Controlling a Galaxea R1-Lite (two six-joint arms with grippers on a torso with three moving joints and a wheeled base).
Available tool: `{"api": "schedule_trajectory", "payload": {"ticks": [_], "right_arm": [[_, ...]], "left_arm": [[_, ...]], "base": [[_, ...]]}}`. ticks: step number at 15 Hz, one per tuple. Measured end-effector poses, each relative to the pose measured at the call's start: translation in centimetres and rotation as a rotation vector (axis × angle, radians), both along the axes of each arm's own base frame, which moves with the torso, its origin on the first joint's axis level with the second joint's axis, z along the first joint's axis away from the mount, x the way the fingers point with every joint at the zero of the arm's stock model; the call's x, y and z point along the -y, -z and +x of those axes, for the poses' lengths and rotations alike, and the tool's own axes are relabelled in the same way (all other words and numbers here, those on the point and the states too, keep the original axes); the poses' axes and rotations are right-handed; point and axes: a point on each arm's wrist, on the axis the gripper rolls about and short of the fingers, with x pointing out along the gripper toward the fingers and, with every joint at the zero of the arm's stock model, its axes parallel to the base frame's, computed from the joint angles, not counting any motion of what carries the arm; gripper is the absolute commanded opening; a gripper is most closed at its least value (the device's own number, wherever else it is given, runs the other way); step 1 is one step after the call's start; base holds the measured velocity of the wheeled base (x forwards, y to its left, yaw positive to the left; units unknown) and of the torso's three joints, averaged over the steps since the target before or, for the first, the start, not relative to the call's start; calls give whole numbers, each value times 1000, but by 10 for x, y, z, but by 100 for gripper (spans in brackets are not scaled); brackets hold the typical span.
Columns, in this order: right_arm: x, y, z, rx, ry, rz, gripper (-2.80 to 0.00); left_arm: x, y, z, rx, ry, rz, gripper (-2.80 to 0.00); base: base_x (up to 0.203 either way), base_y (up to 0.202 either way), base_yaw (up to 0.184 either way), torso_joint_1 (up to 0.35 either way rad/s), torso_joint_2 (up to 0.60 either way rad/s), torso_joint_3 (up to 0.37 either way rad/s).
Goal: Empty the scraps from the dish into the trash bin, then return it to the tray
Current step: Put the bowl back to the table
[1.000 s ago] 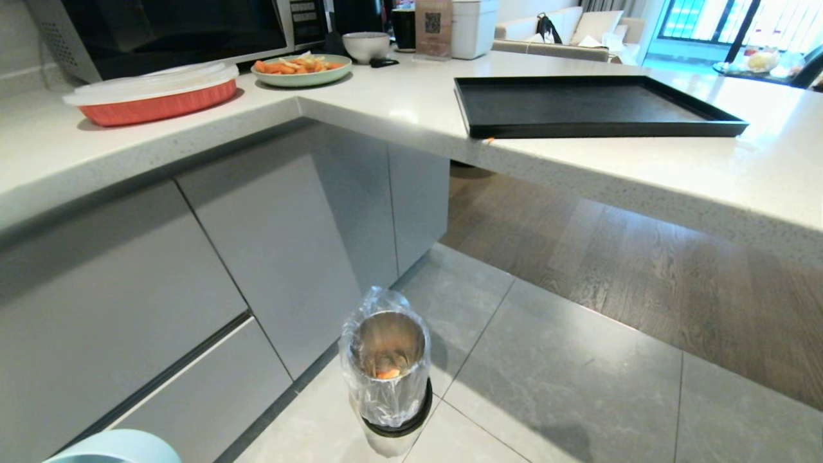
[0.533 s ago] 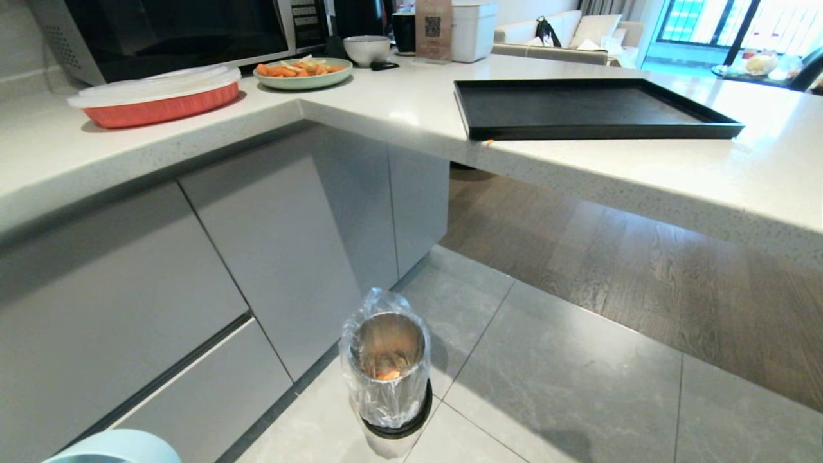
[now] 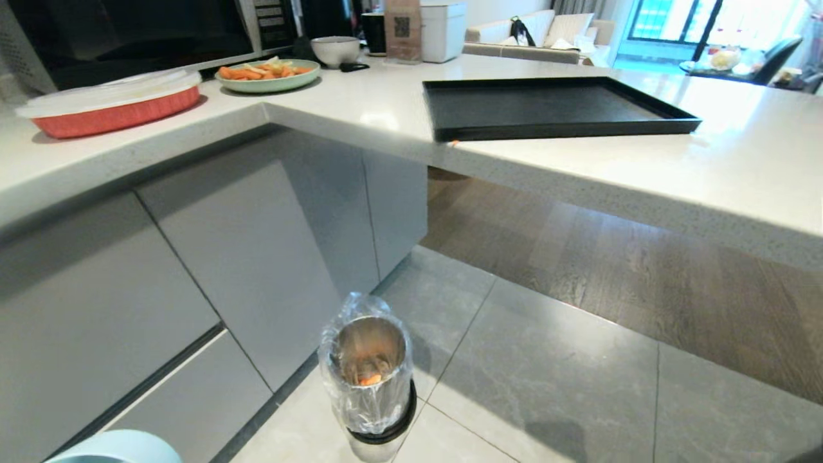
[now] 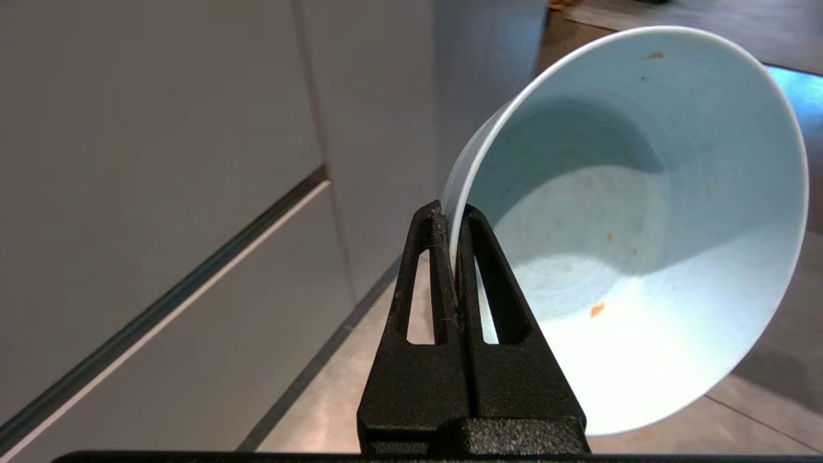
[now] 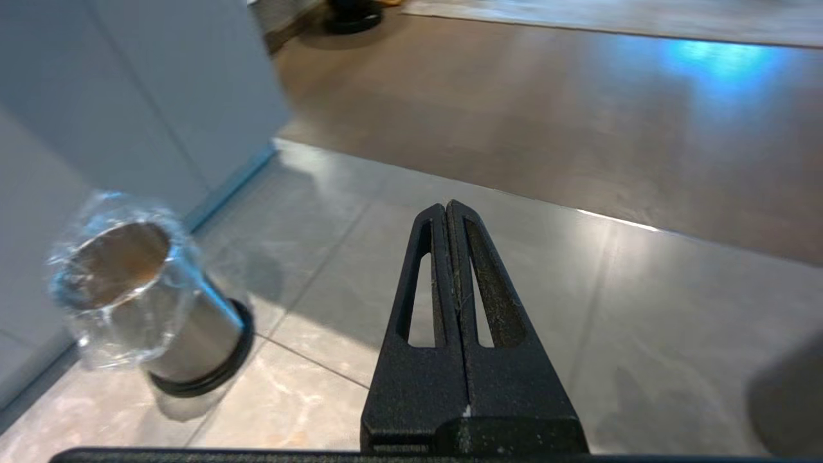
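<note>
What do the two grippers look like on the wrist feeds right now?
The left gripper and the right gripper look identical: two matte black, rough-textured fingers that taper to narrow tips, each with a long slot cut through it, rising from a wider black block. Pale scuffs and dust run along the inner edges. No cables, labels or markings show.

Bright daylight from far window; glare on counter; bin motion-blurred; edges bowed

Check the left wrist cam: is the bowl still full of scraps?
No. The bowl, pinched at its rim by the left gripper, holds only a few tiny orange specks.
</note>
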Motion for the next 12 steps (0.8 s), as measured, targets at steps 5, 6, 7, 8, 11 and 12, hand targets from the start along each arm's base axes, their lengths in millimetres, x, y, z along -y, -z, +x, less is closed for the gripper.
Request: {"api": "schedule_trajectory", "payload": {"ticks": [5,6,7,8,11,12], "right_arm": [[0,0,0,0,-1,0,-280],[0,0,0,1,-1,0,-280],[0,0,0,1,-1,0,-280],[0,0,0,1,-1,0,-280],[0,0,0,1,-1,0,-280],[0,0,0,1,-1,0,-280]], "left_arm": [[0,0,0,0,0,0,-280],[0,0,0,0,0,0,-280],[0,0,0,0,-1,0,-280],[0,0,0,0,-1,0,-280],[0,0,0,0,0,0,-280],[0,0,0,0,-1,0,-280]], "base": [[2,11,-175,2,4,4],[3,5,-171,-2,2,7],[2,10,-173,2,-2,2],[2,8,-159,0,5,2],[0,4,-75,-5,2,3],[0,0,0,0,0,0]]}}
